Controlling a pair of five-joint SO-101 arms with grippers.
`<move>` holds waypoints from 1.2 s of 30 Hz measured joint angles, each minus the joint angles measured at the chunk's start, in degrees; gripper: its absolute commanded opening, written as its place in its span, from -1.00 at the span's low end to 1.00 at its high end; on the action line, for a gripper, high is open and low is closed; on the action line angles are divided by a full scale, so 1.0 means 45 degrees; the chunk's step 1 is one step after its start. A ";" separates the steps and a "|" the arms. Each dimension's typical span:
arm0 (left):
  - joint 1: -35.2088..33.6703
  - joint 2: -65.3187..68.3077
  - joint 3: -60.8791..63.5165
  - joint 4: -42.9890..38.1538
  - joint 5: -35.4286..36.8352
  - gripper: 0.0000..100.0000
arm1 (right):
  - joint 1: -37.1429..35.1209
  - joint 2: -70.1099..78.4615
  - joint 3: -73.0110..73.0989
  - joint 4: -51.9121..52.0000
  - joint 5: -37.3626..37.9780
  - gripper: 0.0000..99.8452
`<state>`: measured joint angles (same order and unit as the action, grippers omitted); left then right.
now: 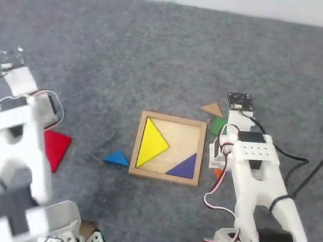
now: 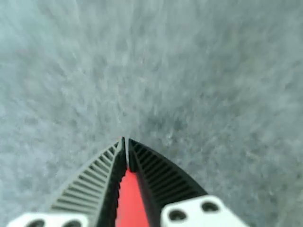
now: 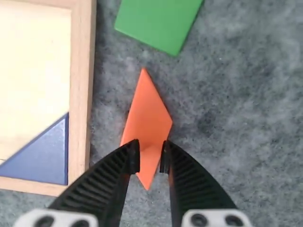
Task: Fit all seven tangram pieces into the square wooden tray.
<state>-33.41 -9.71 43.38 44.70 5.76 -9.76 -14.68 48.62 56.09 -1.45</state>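
**Container.** The square wooden tray (image 1: 165, 178) sits mid-table on the grey carpet (image 1: 159, 48). It holds two pieces. A yellow triangle (image 1: 151, 142) lies against the left wall, and a purple triangle (image 1: 184, 167) lies in the near right corner. Bare wood shows across the rest of the floor.

**Pieces outside.**
- A blue triangle (image 1: 116, 158) lies just left of the tray, apart from it.
- A red triangle (image 1: 55, 147) lies farther left.
- A tan triangle (image 1: 212, 109) lies beyond the tray's far right corner.
- A green piece (image 3: 158, 21) and an orange parallelogram (image 3: 147, 113) lie flat beside the tray's right wall. Neither touches the tray.

**Grippers.** The right gripper (image 3: 149, 153) has its fingers a little apart, straddling the near end of the orange parallelogram. Whether they press on it cannot be told. The left gripper (image 2: 126, 142) has its fingertips together over bare carpet. Red shows in the gap behind the tips, and its source is unclear.

**Obstructions.** The right arm (image 1: 257, 170) covers most of the green and orange pieces in the high view. The left arm (image 1: 18, 137) hides one side of the red triangle.

**Clearance.** Open carpet lies beyond the tray and in front of it.
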 measured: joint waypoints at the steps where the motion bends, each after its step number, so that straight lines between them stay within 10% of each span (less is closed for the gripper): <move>1: 0.0000 0.0703 -0.0449 0.0293 0.0000 -0.98 | 0.0000 0.0000 0.0000 0.0000 0.0000 -0.80; 36: -0.2481 0.4063 -0.2872 0.4122 -0.6154 -0.98 | 0.0000 0.0000 0.0000 0.0000 0.0000 -0.80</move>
<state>-44.57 8.57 30.46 63.25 -21.93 -9.76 -14.68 48.62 56.09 -1.45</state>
